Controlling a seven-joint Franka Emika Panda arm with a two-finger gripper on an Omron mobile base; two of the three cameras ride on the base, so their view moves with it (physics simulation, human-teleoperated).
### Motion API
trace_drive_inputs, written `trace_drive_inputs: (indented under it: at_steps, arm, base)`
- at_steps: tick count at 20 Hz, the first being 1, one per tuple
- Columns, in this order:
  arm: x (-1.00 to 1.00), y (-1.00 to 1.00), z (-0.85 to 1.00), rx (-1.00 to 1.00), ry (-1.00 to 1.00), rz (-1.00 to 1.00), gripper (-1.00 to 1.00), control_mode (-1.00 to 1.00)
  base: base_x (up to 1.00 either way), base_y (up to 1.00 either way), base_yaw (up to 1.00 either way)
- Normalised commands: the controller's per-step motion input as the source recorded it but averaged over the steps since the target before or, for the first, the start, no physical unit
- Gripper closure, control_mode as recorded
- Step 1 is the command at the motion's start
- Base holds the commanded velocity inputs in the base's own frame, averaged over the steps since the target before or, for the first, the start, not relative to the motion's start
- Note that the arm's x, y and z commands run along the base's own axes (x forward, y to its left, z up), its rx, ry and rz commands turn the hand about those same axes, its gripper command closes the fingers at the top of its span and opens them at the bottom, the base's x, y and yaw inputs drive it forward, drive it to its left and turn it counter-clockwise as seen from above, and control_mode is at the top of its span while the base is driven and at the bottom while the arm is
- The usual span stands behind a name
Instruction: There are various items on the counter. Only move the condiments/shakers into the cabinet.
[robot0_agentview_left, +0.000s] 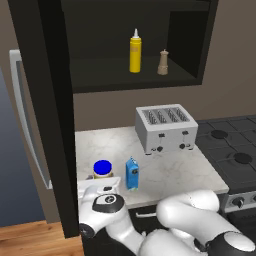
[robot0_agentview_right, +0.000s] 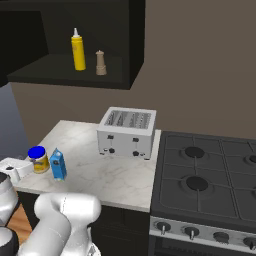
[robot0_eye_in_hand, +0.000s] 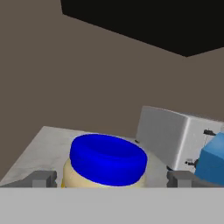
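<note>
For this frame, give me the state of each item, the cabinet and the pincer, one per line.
yellow squeeze bottle: upright on the cabinet shelf
small tan shaker: upright on the shelf beside the bottle
blue-lidded jar: on the counter, lid on, between the open fingers
blue carton: upright on the counter
cabinet: open
pincer: open around the jar

Veined polished marble counter (robot0_agentview_left: 165, 172), brushed silver metal toaster (robot0_agentview_left: 166, 127) on it, glossy blue plastic jar lid (robot0_eye_in_hand: 108, 158), wooden-looking tan shaker (robot0_agentview_left: 163, 62), matt dark cabinet (robot0_agentview_left: 45, 100).

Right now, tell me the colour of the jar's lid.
Bright blue; the jar's lid shows best in the hand view.
</note>
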Motion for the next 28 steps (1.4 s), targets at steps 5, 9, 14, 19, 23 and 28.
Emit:
trace_drive_inputs:
  at_steps: [5, 9, 14, 19, 23, 28]
  arm:
    - [0.24, 0.23, -0.27, -0.06, 0.00, 0.02, -1.00, -1.00]
    - [0.21, 0.06, -0.13, -0.01, 0.00, 0.00, -1.00, -1.00]
    - [0.12, 0.00, -0.03, 0.00, 0.00, 0.00, -1.00, -1.00]
    - [-0.06, 0.00, 0.00, 0.00, -0.04, 0.00, -1.00, -1.00]
    - [-0.08, 0.00, 0.00, 0.00, -0.04, 0.00, -1.00, -1.00]
    - [0.00, -0.02, 0.00, 0.00, 0.00, 0.00, -1.00, -1.00]
  base:
    - [0.00, 0.00, 0.00]
    - [0.00, 0.00, 0.00]
    - [0.00, 0.00, 0.00]
    - [0.00, 0.00, 0.00]
    - [0.00, 0.00, 0.00]
    - [0.00, 0.00, 0.00]
